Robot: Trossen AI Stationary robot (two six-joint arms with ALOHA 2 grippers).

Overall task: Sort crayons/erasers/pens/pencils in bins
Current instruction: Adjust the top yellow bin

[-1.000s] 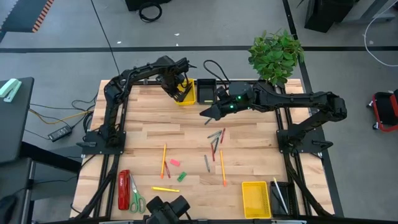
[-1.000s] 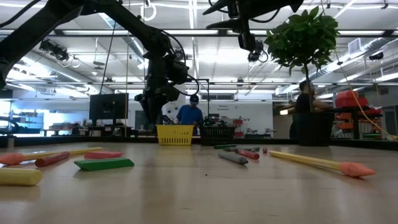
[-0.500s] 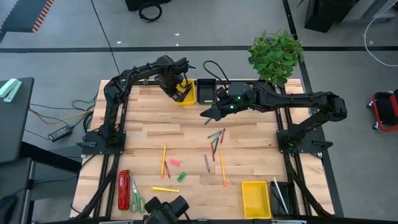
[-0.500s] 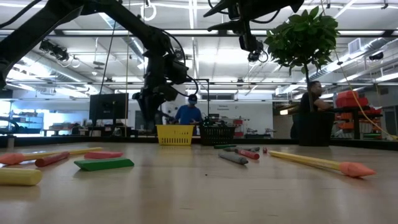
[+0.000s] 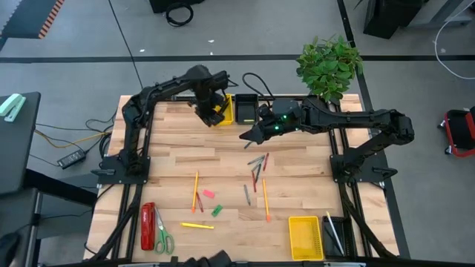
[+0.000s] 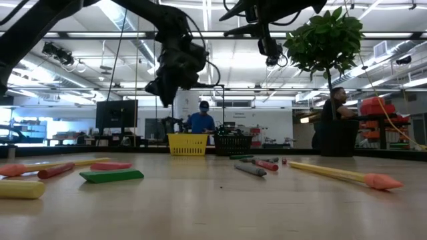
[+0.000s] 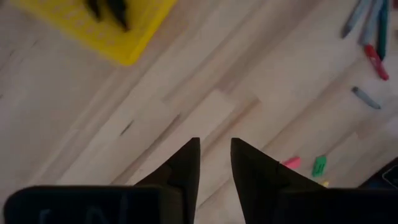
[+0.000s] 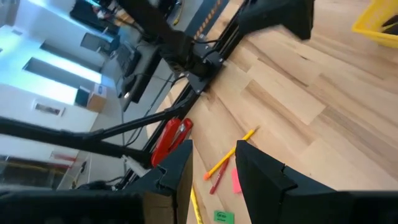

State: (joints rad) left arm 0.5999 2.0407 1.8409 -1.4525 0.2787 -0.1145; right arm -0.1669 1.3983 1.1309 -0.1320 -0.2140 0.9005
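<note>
Pale wood-plank table (image 5: 178,159), smooth with visible grain. Yellow bin (image 5: 223,108) of slotted plastic sits at the far edge, a black bin (image 5: 246,107) touching it; a second yellow bin (image 5: 305,236) and another black bin (image 5: 335,234) sit at the near right corner.

Left gripper (image 5: 209,117) hangs above the table just beside the far yellow bin; fingers (image 7: 186,168) are dark, wedge-shaped, narrowly parted, nothing between them. In the left wrist view that bin holds dark sticks, probably pens (image 7: 112,9).

Right gripper (image 5: 243,136) is raised over mid-table, fingers (image 8: 177,165) narrowly apart and empty. Beyond its tip, towards the near edge: crayons (image 5: 256,169), thin orange pencils (image 5: 196,188), pink and green erasers (image 5: 212,201). Red stapler (image 5: 148,225) and scissors (image 5: 162,233) lie well off by the near left corner.

Versus one second ago: left gripper has lifted and drawn back from the yellow bin, jaws slightly narrower. Right arm and loose items unchanged.
</note>
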